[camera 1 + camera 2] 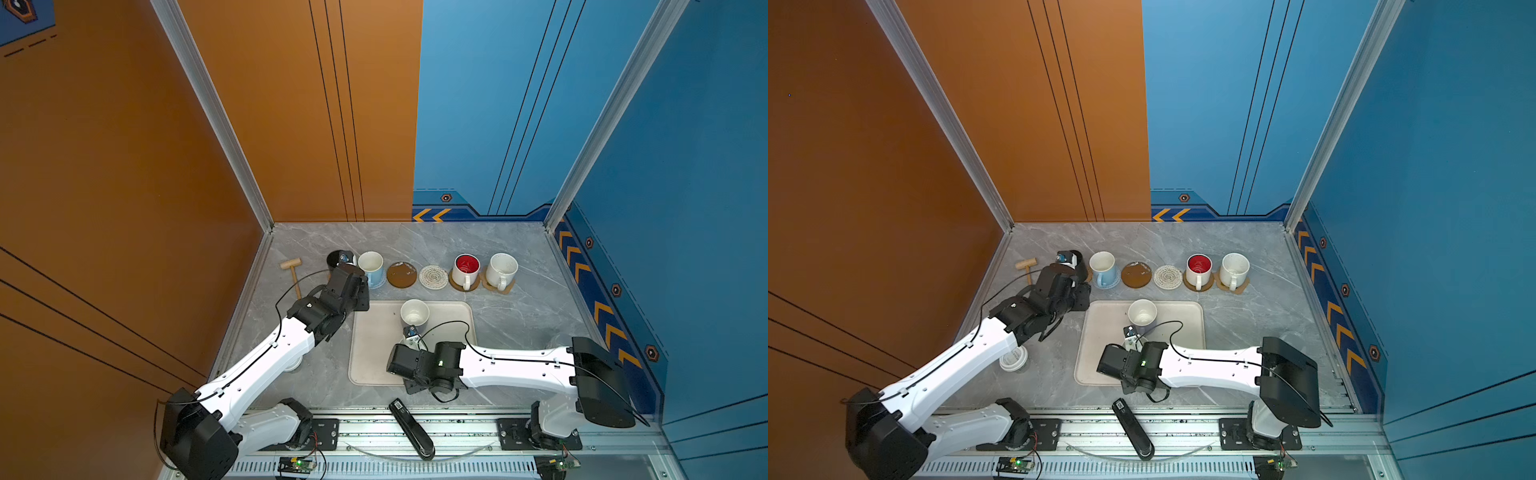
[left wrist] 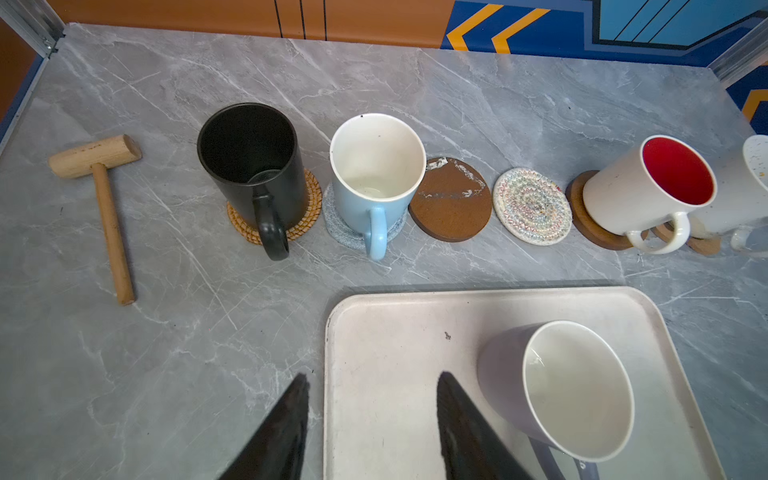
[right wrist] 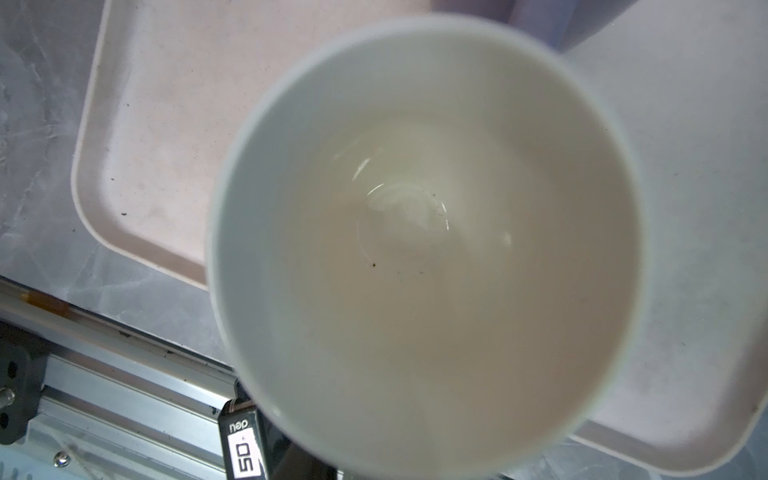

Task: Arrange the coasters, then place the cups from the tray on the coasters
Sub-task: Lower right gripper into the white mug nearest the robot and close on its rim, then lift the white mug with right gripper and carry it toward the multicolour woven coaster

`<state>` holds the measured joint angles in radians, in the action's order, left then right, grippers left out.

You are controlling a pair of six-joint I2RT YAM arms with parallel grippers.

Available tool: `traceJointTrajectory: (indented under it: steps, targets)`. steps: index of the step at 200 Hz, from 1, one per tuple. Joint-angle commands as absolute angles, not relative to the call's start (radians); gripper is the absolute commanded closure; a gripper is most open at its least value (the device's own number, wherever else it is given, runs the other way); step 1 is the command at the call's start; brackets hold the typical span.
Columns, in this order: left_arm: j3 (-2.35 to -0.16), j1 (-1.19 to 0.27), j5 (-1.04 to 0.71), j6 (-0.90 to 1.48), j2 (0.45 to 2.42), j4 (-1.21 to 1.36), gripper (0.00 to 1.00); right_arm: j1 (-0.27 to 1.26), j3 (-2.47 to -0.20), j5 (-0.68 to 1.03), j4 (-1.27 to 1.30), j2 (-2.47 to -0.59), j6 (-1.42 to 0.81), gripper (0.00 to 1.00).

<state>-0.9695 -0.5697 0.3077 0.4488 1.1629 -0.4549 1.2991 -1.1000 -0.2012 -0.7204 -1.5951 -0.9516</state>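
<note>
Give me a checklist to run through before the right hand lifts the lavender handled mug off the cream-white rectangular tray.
1. Lavender handled mug upright on the cream-white rectangular tray: ok.
2. Right hand at the mug's handle side: ok. Grip closed on it: not yet.
3. Bare brown disc coaster unoccupied: ok.
4. White crocheted round coaster unoccupied: ok.
5. Left hand open, empty, away from both free coasters: ok.
</note>
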Motion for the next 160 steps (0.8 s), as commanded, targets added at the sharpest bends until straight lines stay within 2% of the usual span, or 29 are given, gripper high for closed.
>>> traceJointTrajectory:
  steps: [1, 29, 77, 160]
  targets:
    - [-0.982, -0.571, 0.313, 0.433, 1.175, -0.464, 0.49, 1.292, -1.084, -0.201, -0.714, -1.606, -0.963, 0.84]
    - [-0.984, -0.57, 0.309, 0.433, 1.178, -0.465, 0.49, 1.29, -1.079, -0.202, -0.716, -1.608, -0.967, 1.0]
    - [-0.983, -0.569, 0.309, 0.433, 1.177, -0.464, 0.49, 1.29, -1.101, -0.253, -0.775, -1.585, -0.963, 1.0]
    - [-0.979, -0.571, 0.305, 0.433, 1.177, -0.457, 0.49, 1.24, -1.122, -0.344, -0.856, -1.438, -0.896, 1.0]
